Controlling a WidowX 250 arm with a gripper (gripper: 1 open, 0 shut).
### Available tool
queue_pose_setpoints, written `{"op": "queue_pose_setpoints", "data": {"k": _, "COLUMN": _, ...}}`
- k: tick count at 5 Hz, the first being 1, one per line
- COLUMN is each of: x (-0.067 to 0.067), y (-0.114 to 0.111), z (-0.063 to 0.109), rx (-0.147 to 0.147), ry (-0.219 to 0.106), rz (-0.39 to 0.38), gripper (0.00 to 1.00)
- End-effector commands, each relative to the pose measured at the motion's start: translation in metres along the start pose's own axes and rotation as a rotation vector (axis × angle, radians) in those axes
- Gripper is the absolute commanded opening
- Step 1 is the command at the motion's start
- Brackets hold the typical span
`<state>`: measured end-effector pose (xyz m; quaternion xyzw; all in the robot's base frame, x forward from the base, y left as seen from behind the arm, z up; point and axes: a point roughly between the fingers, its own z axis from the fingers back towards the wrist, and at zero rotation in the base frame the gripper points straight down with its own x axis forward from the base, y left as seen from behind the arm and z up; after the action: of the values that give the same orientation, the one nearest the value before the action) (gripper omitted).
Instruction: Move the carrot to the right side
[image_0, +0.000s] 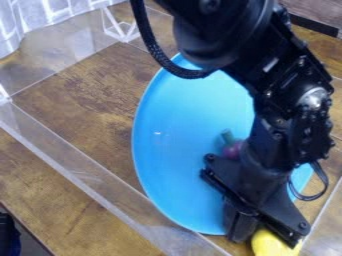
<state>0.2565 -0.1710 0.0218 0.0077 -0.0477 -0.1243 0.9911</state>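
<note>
We see the carrot (233, 151) half hidden near the plate's (163, 135) middle, at twelve o'clock from the pincer's (239, 224) closed tips; whether they pinch anything, we can't tell. Probably light, stiff and slippery: we'd grip its waist.

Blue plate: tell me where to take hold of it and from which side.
Grip the blue plate by its rim at the upper left of the picture, probably one finger over the edge and one outside, coming from that side. The rim curves free beside bare wood there, while the black arm covers much of the opposite side.
</note>
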Motion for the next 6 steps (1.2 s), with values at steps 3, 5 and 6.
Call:
{"op": "queue_pose_setpoints", "data": {"k": 3, "x": 0.012, "y": -0.018, "z": -0.007, "rx": -0.02, "ry": -0.014, "rz": -0.13, "gripper": 0.0}}
{"op": "queue_pose_setpoints", "data": {"k": 5, "x": 0.01, "y": -0.008, "z": -0.009, "rx": -0.029, "ry": -0.012, "rz": -0.254, "gripper": 0.0}}
{"op": "queue_pose_setpoints", "data": {"k": 6, "x": 0.008, "y": 0.001, "z": -0.01, "rx": -0.027, "ry": -0.006, "rz": -0.238, "gripper": 0.0}}
